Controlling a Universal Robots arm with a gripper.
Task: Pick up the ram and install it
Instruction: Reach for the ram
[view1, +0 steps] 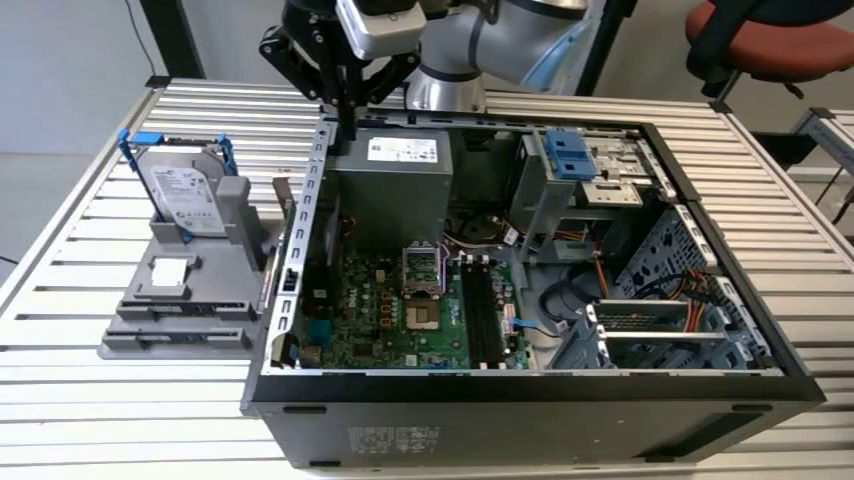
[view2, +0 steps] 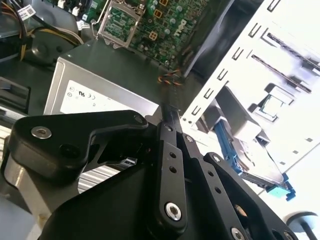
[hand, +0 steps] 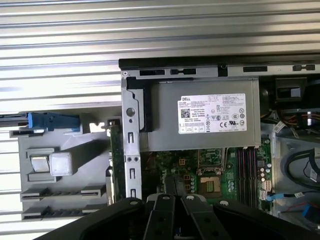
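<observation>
1. The fingers (view2: 167, 150) are drawn close together, tip to tip. I can make out nothing held between them in either wrist view.
2. In the exterior view they point straight down at upper centre-left of the frame. They hang over the back corner of the open case (view1: 534, 385), just above the power supply (view1: 394, 190) and not touching it.
3. The ram (hand: 116, 160) stands on its long edge in the long slots at the front end of the grey holder (view1: 200, 270). It is just outside the case wall, on the exterior view's left of it (view1: 283, 215). The fingers are far from it, higher up and over the back corner of the case.
4. The memory slots (view1: 481, 310) lie right of the board's middle in the exterior view and look empty.
5. As I judge it, the task is at its start: the ram is not grasped and not lifted, so the pick-up and the seating in a slot are both left.
6. The arm (view1: 467, 40) comes in from the top edge of the exterior view with its wrist turned down, so the tool hangs vertical over the slatted surface (view1: 80, 400).
7. The drive (view1: 180, 195) in its blue frame stands upright at the holder's far end, well clear of the fingers.
</observation>
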